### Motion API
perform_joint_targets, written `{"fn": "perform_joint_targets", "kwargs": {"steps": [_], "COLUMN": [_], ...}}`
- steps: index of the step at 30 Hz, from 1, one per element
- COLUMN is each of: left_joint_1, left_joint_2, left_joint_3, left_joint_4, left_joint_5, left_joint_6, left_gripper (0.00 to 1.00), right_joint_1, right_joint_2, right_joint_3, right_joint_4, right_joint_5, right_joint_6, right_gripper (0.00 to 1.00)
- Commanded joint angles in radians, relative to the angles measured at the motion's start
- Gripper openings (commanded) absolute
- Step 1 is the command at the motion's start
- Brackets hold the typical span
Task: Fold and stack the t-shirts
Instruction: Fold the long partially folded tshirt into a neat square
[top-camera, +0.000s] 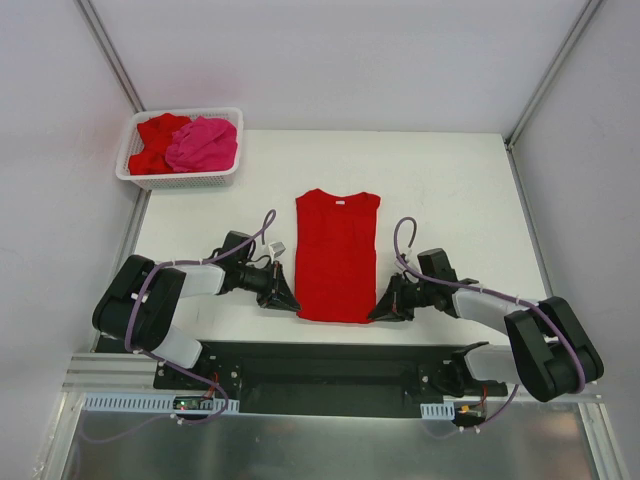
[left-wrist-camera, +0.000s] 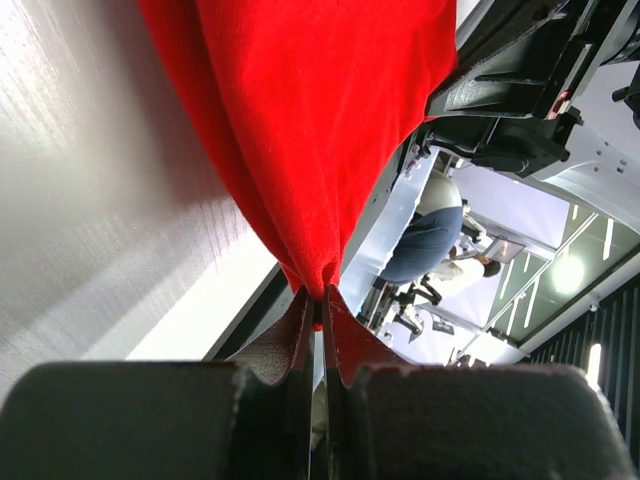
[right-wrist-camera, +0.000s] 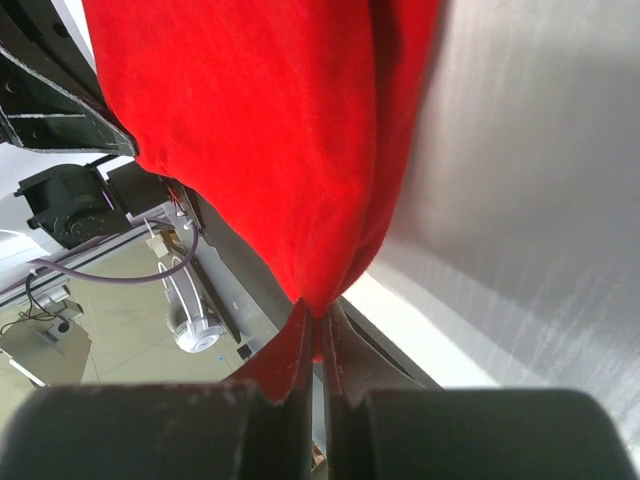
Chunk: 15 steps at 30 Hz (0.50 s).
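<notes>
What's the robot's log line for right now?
left tool shut on red t-shirt corner | right tool shut on other corner | basket holds pink t-shirt

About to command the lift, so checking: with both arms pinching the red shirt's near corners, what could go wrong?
1. The left jaws and right jaws each hold only a small tip of the red t-shirt; a corner may slip out when lifted.
2. Its sides look folded in, so a pinch missing a layer could let that fold open.
3. Uneven arm travel would likely skew the fold.
</notes>
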Motion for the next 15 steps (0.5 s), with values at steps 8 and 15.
{"fn": "perform_joint_targets", "kwargs": {"steps": [8,15], "left_joint_1": [-0.046,-0.06], "left_joint_2": [-0.049,-0.065], "left_joint_3": [-0.028,-0.048], "left_joint_4": [-0.023,-0.023], "left_joint_5": [-0.021,-0.027], "left_joint_6": [-0.016,-0.022], "left_gripper": [0.0,0.0], "right_joint_1": [0.035,0.043], "right_joint_2": [-0.01,-0.041], "right_joint_3": [-0.01,-0.019], "right_joint_4": [0.025,0.004], "right_joint_5": [0.002,0.012], "right_joint_6": [0.024,0.018], "right_gripper": [0.01,0.01]}}
